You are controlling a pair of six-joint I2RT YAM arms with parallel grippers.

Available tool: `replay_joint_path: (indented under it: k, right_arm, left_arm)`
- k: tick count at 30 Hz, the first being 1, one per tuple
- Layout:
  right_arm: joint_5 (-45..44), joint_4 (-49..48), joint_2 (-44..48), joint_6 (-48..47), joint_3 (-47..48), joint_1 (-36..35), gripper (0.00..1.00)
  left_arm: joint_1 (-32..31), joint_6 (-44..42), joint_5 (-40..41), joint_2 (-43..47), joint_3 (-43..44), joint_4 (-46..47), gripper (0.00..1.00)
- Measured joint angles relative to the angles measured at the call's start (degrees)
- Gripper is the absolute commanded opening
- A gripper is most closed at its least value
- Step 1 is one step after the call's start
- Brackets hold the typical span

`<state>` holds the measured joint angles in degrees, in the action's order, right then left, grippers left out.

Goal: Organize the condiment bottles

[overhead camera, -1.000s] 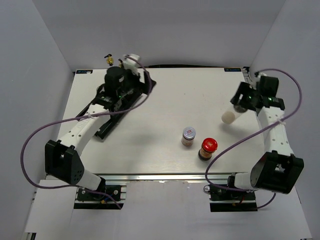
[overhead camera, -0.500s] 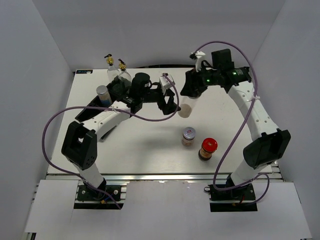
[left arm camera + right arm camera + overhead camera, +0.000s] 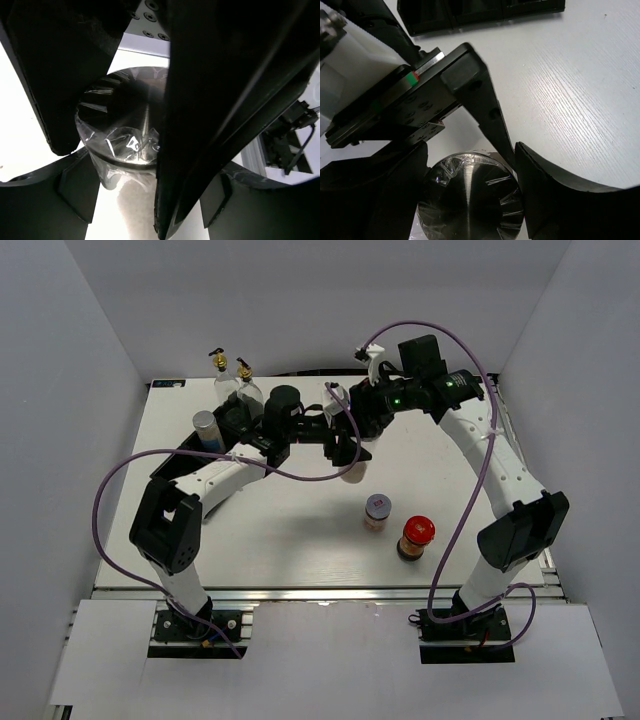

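Shaker [image 3: 350,472] is at the middle of the table [image 3: 300,530], its top clamped in my right gripper [image 3: 470,197]. My left gripper [image 3: 125,135] straddles it too; whether gripping or slack, I cannot tell.

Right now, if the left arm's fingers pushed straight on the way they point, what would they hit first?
The white shaker, sitting between the left fingers. Just past it, probably the right fingers holding it, though depth is unclear.

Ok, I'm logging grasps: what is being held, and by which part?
The right gripper holds the white shaker by its silver-capped end; whether the left gripper also grips it cannot be told.
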<state>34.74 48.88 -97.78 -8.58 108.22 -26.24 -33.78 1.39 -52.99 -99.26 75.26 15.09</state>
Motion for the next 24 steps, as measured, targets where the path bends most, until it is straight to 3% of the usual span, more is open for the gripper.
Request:
replay_joint_path:
  k: [3,6,7,8,11,12,14,15,17,18,23,24]
  right_arm:
    - [-0.3,-0.8,0.0,1.1,0.0,0.0,0.00]
    - [-0.3,-1.1,0.0,2.0,0.0,0.1,0.00]
    - [-0.3,-1.4,0.1,2.2,0.0,0.1,0.00]
    - [-0.3,-1.7,0.1,2.4,0.0,0.1,0.00]
    - [-0.3,-2.9,0.2,3.3,0.0,0.2,0.00]
    - [-0.3,-3.5,0.3,3.8,-0.2,0.2,0.09]
    - [-0.8,-5.0,0.8,5.1,-0.6,0.3,0.15]
    - [-1.2,-6.2,1.1,5.8,-1.2,0.4,0.29]
    - [-2.1,-8.4,2.1,7.4,-2.6,0.4,0.33]
    - [-2.7,-9.4,2.6,8.2,-3.3,0.4,0.45]
    - [-4.6,-14.5,4.6,11.6,-6.7,0.3,0.55]
    - [-4.7,-15.2,4.7,12.1,-6.9,0.3,0.61]
  left_arm:
    - [0.2,1.4,-0.7,-0.7,0.0,1.7,0.55]
    - [0.2,2.2,-0.8,-0.8,0.0,2.4,0.33]
    - [0.3,2.5,-0.8,-0.8,0.0,2.7,0.11]
    - [0.3,2.7,-0.7,-0.8,0.0,2.9,0.02]
    - [0.4,3.7,-0.1,-0.8,0.0,3.8,0.00]
    - [0.4,4.0,0.2,-0.8,0.0,4.1,0.00]
    - [0.3,4.7,1.2,-0.8,-0.1,5.1,0.00]
    - [0.2,5.2,2.1,-0.7,-0.4,6.1,0.00]
    - [0.0,5.7,3.8,-0.4,-1.5,8.1,0.00]
    - [-0.3,6.0,4.9,-0.2,-2.0,8.8,0.00]
    - [-1.6,6.9,9.9,1.7,-5.0,11.9,0.00]
    - [-1.7,7.1,10.8,2.2,-5.6,12.4,0.00]
